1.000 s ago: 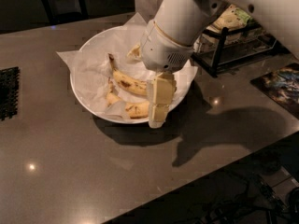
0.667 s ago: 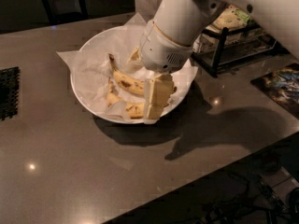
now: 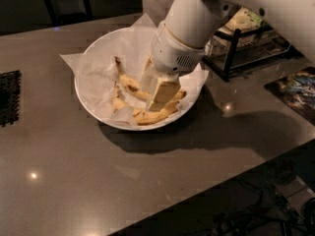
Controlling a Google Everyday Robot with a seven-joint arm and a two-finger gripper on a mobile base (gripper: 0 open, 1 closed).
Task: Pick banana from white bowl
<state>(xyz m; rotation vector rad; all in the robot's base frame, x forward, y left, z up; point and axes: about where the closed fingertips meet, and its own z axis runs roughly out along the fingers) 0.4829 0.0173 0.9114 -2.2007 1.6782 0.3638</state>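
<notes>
The white bowl (image 3: 78,90), lined with crinkled white paper, stands on the grey table. In it lies the banana (image 3: 129,82), with its long dark-tipped stem pointing to the back left and a brown bruise on its side. A shorter yellow banana (image 3: 156,115) lies along the bowl's front wall, and its stem end (image 3: 118,103) lies at the left. My gripper (image 3: 158,98) reaches down into the bowl from the upper right. Its tip is right beside the banana's right end and above the shorter one. The white arm hides the bowl's back right part.
A black wire rack (image 3: 235,53) with packets stands close behind the bowl on the right. A colourful printed sheet (image 3: 295,88) lies at the right edge. A black mesh mat (image 3: 9,97) is at the left edge. The table's front edge runs diagonally at the lower right.
My gripper has moved down and a little left, deeper into the bowl, closer to the bananas. The bananas and the bowl have not moved.
</notes>
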